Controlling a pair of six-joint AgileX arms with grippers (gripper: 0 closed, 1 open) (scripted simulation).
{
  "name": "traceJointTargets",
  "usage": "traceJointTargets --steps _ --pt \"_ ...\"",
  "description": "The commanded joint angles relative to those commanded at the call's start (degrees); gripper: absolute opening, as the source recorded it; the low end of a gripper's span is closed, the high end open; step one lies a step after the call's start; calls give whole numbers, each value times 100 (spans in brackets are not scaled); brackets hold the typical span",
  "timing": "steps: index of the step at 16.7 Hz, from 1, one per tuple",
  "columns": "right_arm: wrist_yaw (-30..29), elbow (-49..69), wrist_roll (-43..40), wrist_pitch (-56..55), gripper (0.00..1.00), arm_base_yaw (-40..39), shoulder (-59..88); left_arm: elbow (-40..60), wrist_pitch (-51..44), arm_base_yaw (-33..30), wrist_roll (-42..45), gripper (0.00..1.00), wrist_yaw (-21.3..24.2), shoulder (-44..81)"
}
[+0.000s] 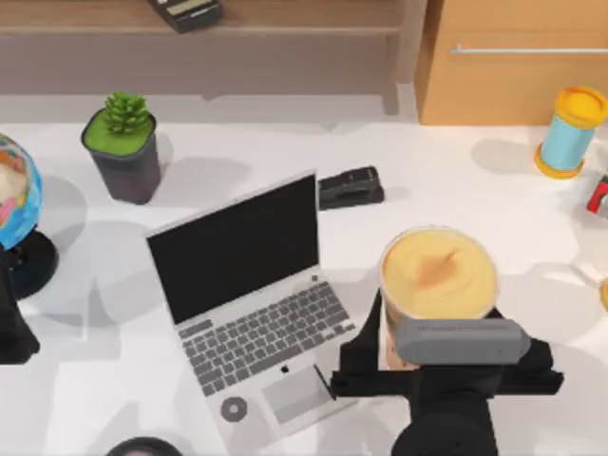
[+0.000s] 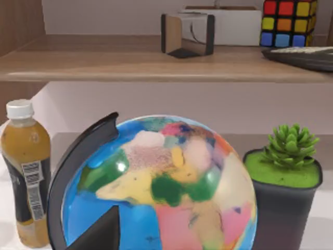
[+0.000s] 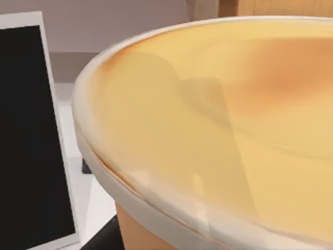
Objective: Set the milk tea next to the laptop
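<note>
The milk tea [image 1: 439,274] is a tall cup with a creamy yellow top and a brown swirl. It is just right of the laptop [image 1: 252,294], level with its keyboard. My right gripper [image 1: 440,332] is shut on the milk tea, with a black finger on each side of the cup below the rim. The cup's top [image 3: 218,120] looms close in the right wrist view, with the black laptop screen [image 3: 26,135] beside it. The laptop is open, silver-grey, with its screen facing the front. My left arm [image 1: 11,328] is parked at the table's left edge.
A black stapler [image 1: 350,187] lies behind the laptop's right corner. A potted succulent [image 1: 123,142] and a globe [image 1: 14,204] stand at the back left. A blue cylinder with yellow ends [image 1: 570,131] stands far right. A juice bottle [image 2: 26,172] is beside the globe [image 2: 156,187].
</note>
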State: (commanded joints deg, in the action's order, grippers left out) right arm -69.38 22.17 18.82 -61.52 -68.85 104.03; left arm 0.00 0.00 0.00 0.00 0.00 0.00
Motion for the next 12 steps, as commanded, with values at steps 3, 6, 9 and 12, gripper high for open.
traceJointTargets --steps 3,6,9,12 --pt "0 0 0 0 68 0 0 0 0 0 0 100 0 0" --pt "0 0 0 0 90 0 0 0 0 0 0 100 0 0" --pt "0 0 0 0 100 0 0 0 0 0 0 100 0 0" --pt "0 0 0 0 100 0 0 0 0 0 0 100 0 0"
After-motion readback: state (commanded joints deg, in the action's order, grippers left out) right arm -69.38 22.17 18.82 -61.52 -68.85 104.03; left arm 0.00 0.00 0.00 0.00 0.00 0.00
